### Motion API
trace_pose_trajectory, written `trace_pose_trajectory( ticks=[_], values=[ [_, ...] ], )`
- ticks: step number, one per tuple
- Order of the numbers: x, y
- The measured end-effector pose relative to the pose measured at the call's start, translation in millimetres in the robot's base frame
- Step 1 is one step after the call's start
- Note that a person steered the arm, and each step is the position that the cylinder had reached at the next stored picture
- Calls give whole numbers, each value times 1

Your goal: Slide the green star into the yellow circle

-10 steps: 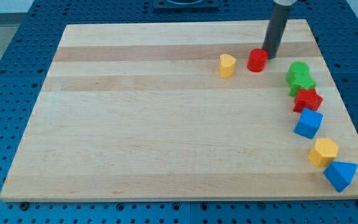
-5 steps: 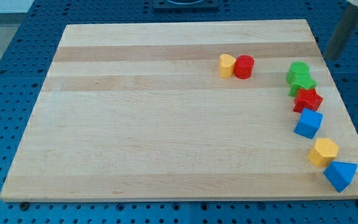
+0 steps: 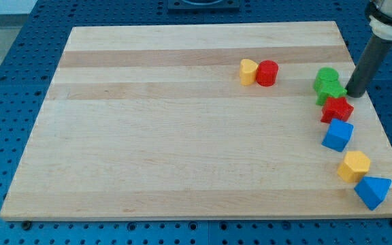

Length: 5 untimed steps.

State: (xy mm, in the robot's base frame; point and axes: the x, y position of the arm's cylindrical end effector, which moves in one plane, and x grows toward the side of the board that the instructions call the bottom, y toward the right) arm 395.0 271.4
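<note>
The green star point(image 3: 331, 92) lies near the board's right edge, pressed against a green round block point(image 3: 327, 76) above it and a red star point(image 3: 337, 109) below it. My tip point(image 3: 354, 94) stands just to the right of the green star, close to it; I cannot tell if it touches. A yellow rounded block point(image 3: 249, 71) sits at the upper middle of the board, to the view's left of the green star, with a red cylinder point(image 3: 267, 73) touching its right side.
A blue cube point(image 3: 337, 134), a yellow hexagon-like block point(image 3: 354, 166) and a blue triangular block point(image 3: 373, 191) run down the right edge of the wooden board point(image 3: 182, 150). Blue pegboard surrounds the board.
My tip pushed the red cylinder left against the yellow block, then swung off to the right and has come down beside the green star's right side.
</note>
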Motion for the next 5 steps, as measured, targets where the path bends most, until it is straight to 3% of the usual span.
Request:
trace_pose_trajectory(
  ticks=[3, 5],
  values=[
    [23, -71],
    [24, -84]
  ],
)
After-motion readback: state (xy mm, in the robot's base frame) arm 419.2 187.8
